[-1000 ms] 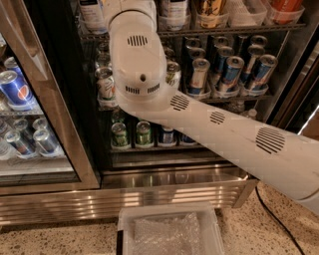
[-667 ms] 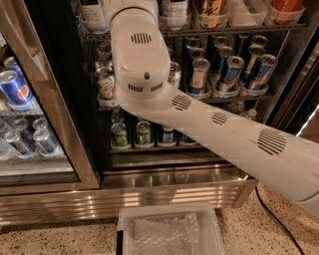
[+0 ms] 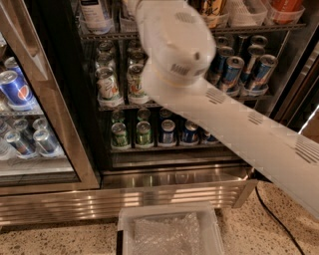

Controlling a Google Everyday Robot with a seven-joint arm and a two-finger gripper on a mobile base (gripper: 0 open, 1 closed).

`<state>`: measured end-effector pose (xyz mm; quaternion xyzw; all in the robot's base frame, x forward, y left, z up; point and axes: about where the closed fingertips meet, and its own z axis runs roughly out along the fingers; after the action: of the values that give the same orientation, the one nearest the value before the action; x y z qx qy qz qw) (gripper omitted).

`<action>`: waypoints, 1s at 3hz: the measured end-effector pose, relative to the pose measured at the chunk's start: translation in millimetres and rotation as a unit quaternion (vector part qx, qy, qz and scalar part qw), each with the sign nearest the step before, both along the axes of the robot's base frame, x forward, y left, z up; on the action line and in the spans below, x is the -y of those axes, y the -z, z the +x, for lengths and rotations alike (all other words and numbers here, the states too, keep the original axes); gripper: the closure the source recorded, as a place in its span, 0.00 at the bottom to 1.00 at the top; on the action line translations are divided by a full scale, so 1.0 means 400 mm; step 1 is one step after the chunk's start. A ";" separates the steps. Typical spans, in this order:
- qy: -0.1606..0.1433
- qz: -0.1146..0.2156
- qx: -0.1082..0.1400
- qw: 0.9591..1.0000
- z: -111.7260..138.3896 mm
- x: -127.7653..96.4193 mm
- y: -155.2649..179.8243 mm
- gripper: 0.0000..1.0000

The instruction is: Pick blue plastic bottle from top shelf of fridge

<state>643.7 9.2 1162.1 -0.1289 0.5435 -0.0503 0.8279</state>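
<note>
The fridge stands open in front of me, with black inner walls and a steel base. Its top shelf runs along the top edge of the view. On it at the top left stands the lower part of a wide bottle with a white label and dark print, which fits the blue plastic bottle; its top is cut off. My white arm rises from the lower right across the shelves and leaves the view at the top, right of that bottle. The gripper is out of view above the top edge.
Clear trays with other bottles sit on the top shelf to the right. Rows of cans fill the middle and lower racks. A glass case with Pepsi cans stands on the left. A white bin and a black cable lie on the floor.
The arm's large joint has swung to the right and slightly up in front of the shelves. The bottles and cans have not moved.
</note>
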 end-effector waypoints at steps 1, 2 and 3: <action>-0.031 -0.001 -0.014 0.999 -0.006 -0.005 0.018 1.00; -0.034 -0.004 -0.013 0.999 -0.008 -0.008 0.016 1.00; -0.060 0.027 -0.018 0.998 -0.059 -0.014 0.011 1.00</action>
<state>620.0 14.6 1157.6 -0.1398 0.5510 0.0171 0.8226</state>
